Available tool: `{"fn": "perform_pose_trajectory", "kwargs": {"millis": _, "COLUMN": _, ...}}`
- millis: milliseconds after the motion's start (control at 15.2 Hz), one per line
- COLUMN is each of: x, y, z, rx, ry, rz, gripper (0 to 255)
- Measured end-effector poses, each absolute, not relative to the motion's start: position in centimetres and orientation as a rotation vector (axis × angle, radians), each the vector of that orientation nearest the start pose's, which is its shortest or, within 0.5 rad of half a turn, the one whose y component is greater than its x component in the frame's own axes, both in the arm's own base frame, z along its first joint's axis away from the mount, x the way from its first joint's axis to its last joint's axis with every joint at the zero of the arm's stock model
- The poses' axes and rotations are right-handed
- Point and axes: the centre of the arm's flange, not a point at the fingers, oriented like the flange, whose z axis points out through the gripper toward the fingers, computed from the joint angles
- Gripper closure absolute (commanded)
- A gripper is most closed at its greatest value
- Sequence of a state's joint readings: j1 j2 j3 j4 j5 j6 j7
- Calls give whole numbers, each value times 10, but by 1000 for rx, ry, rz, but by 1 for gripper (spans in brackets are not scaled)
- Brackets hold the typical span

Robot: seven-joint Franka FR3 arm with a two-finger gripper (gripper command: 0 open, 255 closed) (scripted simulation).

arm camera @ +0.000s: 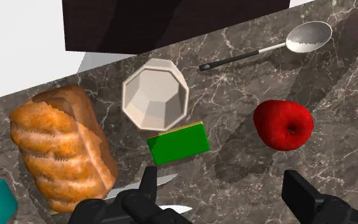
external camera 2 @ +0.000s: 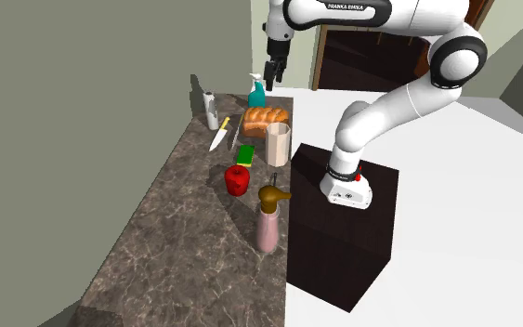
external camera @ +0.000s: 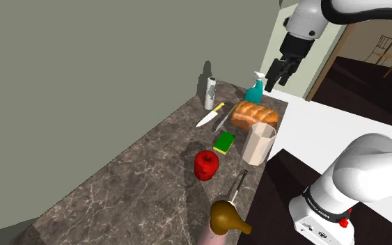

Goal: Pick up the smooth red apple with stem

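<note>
A smooth red apple [external camera: 206, 165] [external camera 2: 238, 178] sits on the dark marble counter [external camera: 138, 188], between a green sponge and a spoon. In the wrist view the apple [arm camera: 283, 124] shows its stem dimple and lies ahead of the gripper, closer to one finger [arm camera: 301, 194] than to the other. My black gripper [external camera: 279, 73] [external camera 2: 271, 71] [arm camera: 225, 197] hangs high above the far end of the counter, over the spray bottle and bread. It is open with nothing between its fingers, well apart from the apple.
Near the apple are a green sponge [external camera: 224, 143] [arm camera: 179, 143], a faceted white cup [external camera: 259, 144] [arm camera: 156, 95], a bread loaf [external camera: 255, 115] [arm camera: 63, 146], a spoon [external camera: 237, 188] [arm camera: 266, 48], a knife [external camera: 210, 115], a teal spray bottle [external camera: 255, 90], a shaker [external camera: 210, 93] and a brown-capped bottle [external camera: 223, 219]. A wall borders the counter.
</note>
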State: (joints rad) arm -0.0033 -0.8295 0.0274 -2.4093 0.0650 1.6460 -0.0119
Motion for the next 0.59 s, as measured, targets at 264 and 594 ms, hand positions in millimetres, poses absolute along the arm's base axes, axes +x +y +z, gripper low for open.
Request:
{"fn": "perform_pose_trajectory", "kwargs": {"millis": 264, "x": 303, "y": 36, "z": 568, "rx": -3094, "ry": 53, "rz": -89, "gripper": 0}}
{"fn": "perform_pose_trajectory", "kwargs": {"millis": 594, "x": 310, "y": 80, "z": 520, "rx": -3079, "ry": 276, "rz": -59, "gripper": 0}}
